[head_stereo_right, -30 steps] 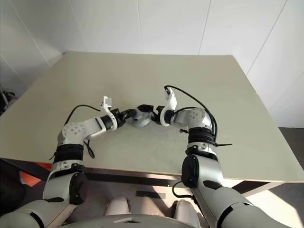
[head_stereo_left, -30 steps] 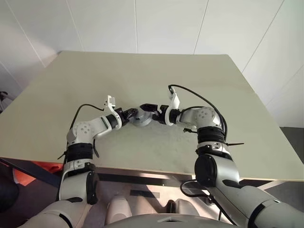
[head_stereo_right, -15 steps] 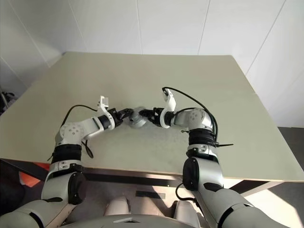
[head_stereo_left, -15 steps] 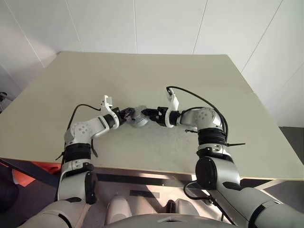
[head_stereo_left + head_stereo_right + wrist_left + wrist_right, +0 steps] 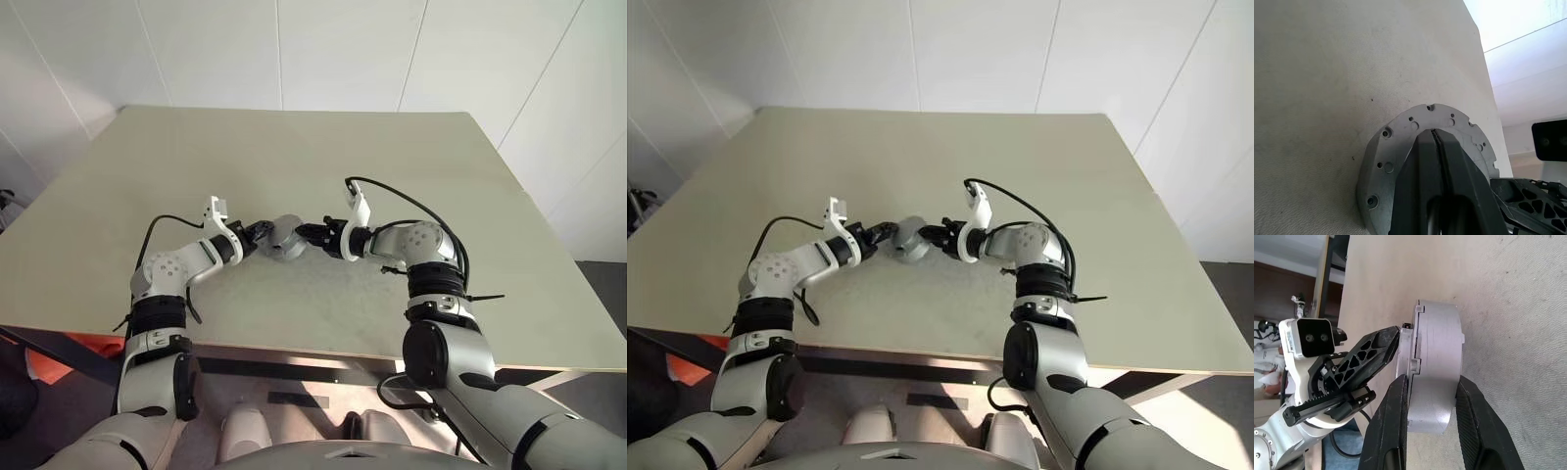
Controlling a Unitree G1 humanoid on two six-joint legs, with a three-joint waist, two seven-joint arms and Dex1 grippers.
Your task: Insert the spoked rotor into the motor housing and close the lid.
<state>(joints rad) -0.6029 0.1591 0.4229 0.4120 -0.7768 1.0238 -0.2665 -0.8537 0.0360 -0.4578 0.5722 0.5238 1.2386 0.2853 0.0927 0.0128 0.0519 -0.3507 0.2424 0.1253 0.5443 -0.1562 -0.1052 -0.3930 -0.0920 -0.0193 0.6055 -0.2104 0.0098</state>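
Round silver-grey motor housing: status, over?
Round silver-grey motor housing upright on edge on beige table. Right pincer clamped across its rim. Left pincer shut against its drilled flat face. Nothing in the way.

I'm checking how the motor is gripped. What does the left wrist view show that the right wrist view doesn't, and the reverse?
Left wrist view: the flat round face of the lid with its ring of small holes, and the left pincer shut, its tips against that face. Right wrist view: the curved side wall of the motor housing, the seam where the lid meets it, and the right pincer clamped across the housing. Both: the silver-grey assembly over the table, with the opposite pincer reaching in.
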